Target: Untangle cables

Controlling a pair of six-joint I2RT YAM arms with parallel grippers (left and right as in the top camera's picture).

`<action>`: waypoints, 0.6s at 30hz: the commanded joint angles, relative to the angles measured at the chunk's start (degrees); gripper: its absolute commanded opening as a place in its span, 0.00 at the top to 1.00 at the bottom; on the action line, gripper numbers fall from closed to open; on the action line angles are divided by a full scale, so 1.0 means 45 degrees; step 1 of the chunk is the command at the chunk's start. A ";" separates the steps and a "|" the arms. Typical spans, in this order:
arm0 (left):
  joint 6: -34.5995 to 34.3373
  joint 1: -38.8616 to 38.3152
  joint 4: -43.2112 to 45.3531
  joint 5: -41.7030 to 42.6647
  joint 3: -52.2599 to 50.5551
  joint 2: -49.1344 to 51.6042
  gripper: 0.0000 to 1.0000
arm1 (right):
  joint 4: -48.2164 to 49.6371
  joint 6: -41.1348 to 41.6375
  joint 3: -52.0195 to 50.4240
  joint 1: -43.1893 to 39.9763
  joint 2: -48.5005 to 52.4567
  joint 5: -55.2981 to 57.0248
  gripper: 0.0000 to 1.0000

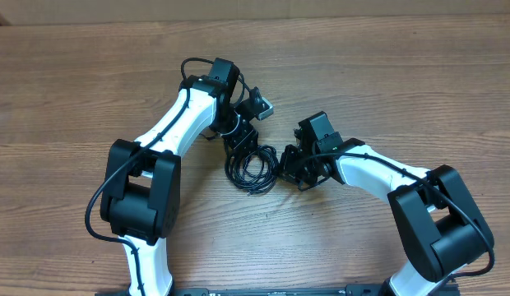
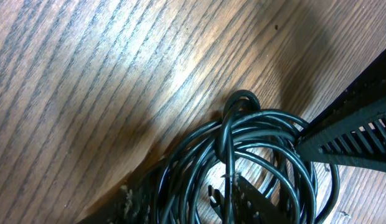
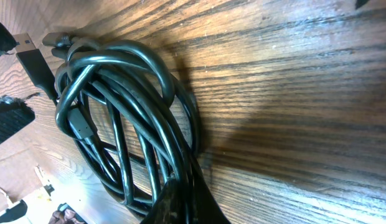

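At table centre, the cables (image 1: 251,167) lie in one tight coil with the loops crossing, so your untangling has barely begun. The right gripper (image 1: 288,164) sits clenched at the coil's 3 o'clock edge. The left gripper (image 1: 241,141) straddles strands at 12 o'clock, but whether it grips them is unclear.
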 commanded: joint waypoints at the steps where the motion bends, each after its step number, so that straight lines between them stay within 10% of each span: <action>1: -0.0136 -0.0112 -0.0083 -0.0457 -0.0112 -0.0238 0.60 | 0.0087 0.0029 -0.0068 0.0063 0.0121 0.0267 0.96; 18: -0.0126 -0.0753 -0.0068 -0.1331 -0.0282 -0.0238 0.58 | 0.0097 -0.0005 -0.0068 0.0073 0.0121 0.0452 0.90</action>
